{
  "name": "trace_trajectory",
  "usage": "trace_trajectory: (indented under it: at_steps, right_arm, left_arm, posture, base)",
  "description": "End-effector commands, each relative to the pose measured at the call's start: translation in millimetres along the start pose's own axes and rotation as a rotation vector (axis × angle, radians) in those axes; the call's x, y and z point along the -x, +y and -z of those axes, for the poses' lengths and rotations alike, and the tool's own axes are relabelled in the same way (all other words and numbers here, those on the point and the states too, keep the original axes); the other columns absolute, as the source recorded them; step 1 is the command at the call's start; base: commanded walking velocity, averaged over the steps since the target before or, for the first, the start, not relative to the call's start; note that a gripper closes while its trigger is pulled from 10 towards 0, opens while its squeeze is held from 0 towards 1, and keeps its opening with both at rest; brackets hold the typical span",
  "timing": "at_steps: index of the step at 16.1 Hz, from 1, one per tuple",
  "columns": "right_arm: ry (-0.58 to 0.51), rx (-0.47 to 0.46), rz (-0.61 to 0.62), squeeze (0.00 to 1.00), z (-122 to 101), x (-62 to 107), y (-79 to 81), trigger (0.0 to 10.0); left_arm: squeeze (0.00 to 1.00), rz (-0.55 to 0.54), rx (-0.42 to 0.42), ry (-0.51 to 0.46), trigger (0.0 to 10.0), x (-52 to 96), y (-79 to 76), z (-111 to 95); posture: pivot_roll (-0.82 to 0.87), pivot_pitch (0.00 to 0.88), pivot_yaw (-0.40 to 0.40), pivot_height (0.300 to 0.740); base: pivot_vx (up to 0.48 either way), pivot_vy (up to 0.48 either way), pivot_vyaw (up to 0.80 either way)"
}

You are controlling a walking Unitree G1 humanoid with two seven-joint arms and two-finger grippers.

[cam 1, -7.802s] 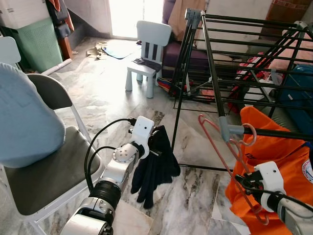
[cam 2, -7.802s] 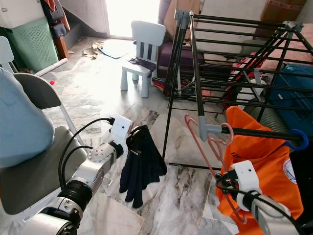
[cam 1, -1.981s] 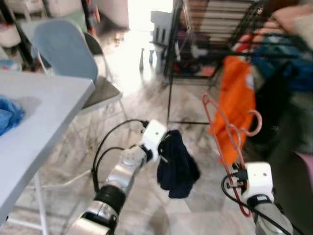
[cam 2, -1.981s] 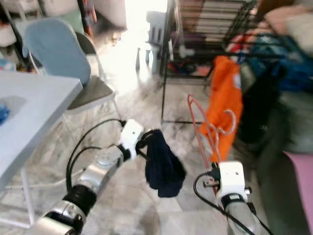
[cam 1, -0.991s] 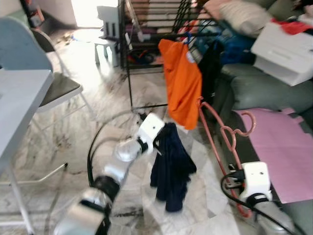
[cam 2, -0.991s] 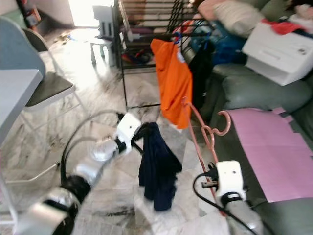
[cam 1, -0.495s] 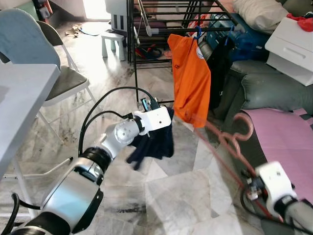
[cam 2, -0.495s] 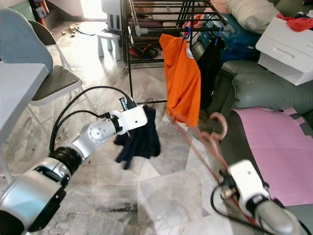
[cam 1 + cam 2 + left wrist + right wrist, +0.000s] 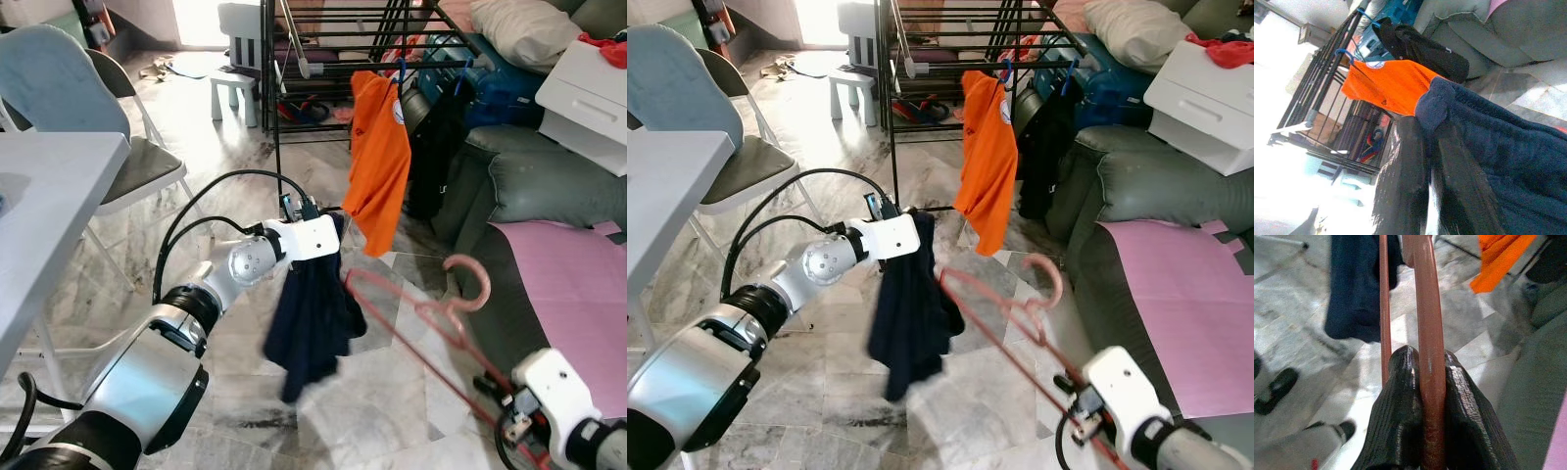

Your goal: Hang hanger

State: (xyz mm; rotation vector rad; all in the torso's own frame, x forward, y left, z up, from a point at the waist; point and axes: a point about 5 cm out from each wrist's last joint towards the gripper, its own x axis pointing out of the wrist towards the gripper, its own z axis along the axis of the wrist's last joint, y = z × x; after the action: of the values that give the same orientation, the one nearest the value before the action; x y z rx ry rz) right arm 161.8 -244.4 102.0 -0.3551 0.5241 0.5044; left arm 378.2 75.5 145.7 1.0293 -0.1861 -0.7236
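Pink hanger (image 9: pixel 431 309): one, plastic, tilted, its hook uppermost beside the grey sofa (image 9: pixel 534 186); one shoulder arm clamped in the right gripper (image 9: pixel 1422 382), well apart from the rack
Right gripper: both black fingers (image 9: pixel 1400 396) pressed against the hanger bar, one on each side; arm low at the robot's right, over the marble floor (image 9: pixel 225 157)
Left gripper (image 9: pixel 1425 142): two fingers clenched on one dark navy garment (image 9: pixel 312 313), which hangs down freely from them above the floor
Drying rack (image 9: pixel 323 39): one, black metal, standing behind the left arm; two garments hang at its near end, each on a blue hanger
Orange shirt (image 9: pixel 380 157): one, on the rack, nearest the robot
Black garment (image 9: pixel 436 147): one, just beside the orange shirt, toward the sofa
Chairs: one folding chair with a pale blue cover (image 9: pixel 59 78) at the robot's left; one small white child's chair (image 9: pixel 238 39) farther back
Table (image 9: pixel 39 206): one, white, edge at the left
Pink mat (image 9: pixel 583 294): one, on the sofa seat
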Motion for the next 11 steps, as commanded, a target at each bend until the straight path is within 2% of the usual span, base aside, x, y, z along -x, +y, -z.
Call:
trace_trajectory:
  at_steps: [1, 3, 4, 7, 10, 11]
  right_arm:
    - [-0.018, 0.018, -0.015, 0.0, -7.7, 3.3, -0.9, 10.0]
    - [0.006, 0.042, -0.01, 0.0, -6.5, 5.3, -4.2, 10.0]
    - [0.029, 0.07, 0.042, 0.0, -4.4, 6.7, -15.0, 10.0]
    - [0.017, 0.064, 0.005, 0.0, -8.6, 7.1, -13.2, 10.0]
    - [-0.002, 0.072, 0.031, 0.0, -13.8, 5.7, -18.5, 10.0]
    - [-0.004, 0.074, 0.026, 0.0, -14.6, 5.8, -18.5, 10.0]
  left_arm:
    - [0.0, -0.029, -0.036, -0.034, 10.0, -3.5, 13.0, -9.3]
    - [0.0, -0.024, -0.049, -0.01, 10.0, -2.6, 13.4, -5.8]
    - [0.0, 0.004, -0.069, 0.055, 10.0, 0.0, 11.3, 3.8]
    - [0.0, 0.017, -0.074, 0.073, 10.0, 0.6, 9.1, 6.4]
    - [0.0, 0.002, -0.092, 0.116, 10.0, 1.7, 8.5, 11.7]
    - [0.0, 0.005, -0.066, 0.117, 10.0, 1.6, 8.6, 11.7]
  posture:
    - [-0.08, 0.0, -0.017, 0.74]
    - [-0.08, 0.0, -0.02, 0.74]
    - [-0.08, 0.0, -0.021, 0.74]
    - [-0.08, 0.0, -0.021, 0.74]
    - [-0.08, 0.0, -0.019, 0.74]
    - [-0.08, 0.0, -0.017, 0.74]
  base:
    - [0.0, 0.0, 0.0]
    - [0.0, 0.0, 0.0]
    - [0.0, 0.0, 0.0]
    - [0.0, 0.0, 0.0]
    - [0.0, 0.0, 0.0]
    - [0.0, 0.0, 0.0]
